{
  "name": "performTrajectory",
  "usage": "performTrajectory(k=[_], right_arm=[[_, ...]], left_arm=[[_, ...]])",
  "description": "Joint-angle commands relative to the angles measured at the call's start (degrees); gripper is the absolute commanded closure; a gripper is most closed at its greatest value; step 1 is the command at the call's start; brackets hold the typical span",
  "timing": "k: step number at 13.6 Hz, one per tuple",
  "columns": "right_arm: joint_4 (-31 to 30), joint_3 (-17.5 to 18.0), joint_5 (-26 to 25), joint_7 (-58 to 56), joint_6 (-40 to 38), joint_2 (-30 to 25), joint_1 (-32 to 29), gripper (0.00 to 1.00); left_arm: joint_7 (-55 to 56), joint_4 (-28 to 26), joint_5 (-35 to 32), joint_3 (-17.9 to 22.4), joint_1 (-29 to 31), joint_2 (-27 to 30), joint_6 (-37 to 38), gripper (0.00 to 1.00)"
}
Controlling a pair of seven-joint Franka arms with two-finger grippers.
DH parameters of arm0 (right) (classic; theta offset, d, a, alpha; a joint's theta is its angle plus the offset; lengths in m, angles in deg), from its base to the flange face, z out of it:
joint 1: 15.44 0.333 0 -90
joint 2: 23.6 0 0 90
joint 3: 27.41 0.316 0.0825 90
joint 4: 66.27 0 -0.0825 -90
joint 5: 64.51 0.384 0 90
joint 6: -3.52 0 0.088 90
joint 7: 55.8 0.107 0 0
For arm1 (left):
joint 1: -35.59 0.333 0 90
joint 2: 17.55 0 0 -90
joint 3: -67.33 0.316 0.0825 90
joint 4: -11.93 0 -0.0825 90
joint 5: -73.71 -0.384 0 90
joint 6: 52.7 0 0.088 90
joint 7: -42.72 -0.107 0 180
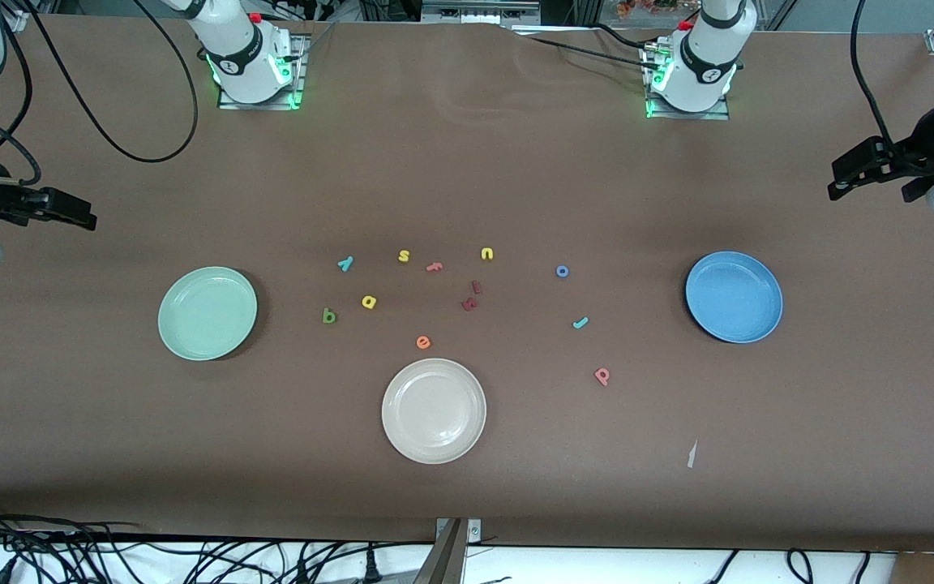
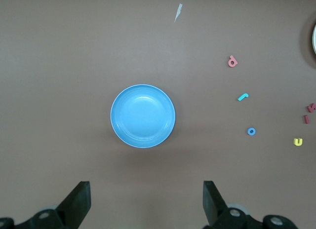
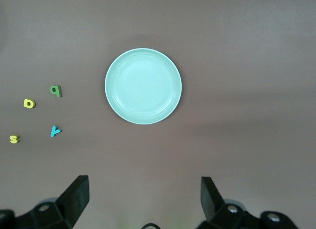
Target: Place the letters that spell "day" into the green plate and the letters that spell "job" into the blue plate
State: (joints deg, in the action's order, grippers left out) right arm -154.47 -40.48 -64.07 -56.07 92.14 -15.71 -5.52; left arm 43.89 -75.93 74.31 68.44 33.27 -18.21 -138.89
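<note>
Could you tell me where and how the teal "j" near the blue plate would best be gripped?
The teal "j" lies flat on the brown table, clear of the blue "o" and the pinkish-red "d". It is probably best taken from straight above, fingers closing across the straight stem rather than the hook. The left gripper, open above the blue plate, is closest.
</note>
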Motion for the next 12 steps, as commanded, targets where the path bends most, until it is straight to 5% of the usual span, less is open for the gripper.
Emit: performTrajectory(k=[1, 12], right_arm=[[-0.3, 0.0, 0.0, -0.3, -0.4, -0.4, -0.1, 0.0], [0.1, 0.1, 0.1, 0.7, -0.1, -0.3, 0.3, 0.0]], left_arm=[[0.5, 2.2, 1.1, 0.1, -0.2, -0.8, 1.7, 0.0], [0.5, 2.4, 1.1, -0.8, -0.6, -0.7, 2.5, 0.0]])
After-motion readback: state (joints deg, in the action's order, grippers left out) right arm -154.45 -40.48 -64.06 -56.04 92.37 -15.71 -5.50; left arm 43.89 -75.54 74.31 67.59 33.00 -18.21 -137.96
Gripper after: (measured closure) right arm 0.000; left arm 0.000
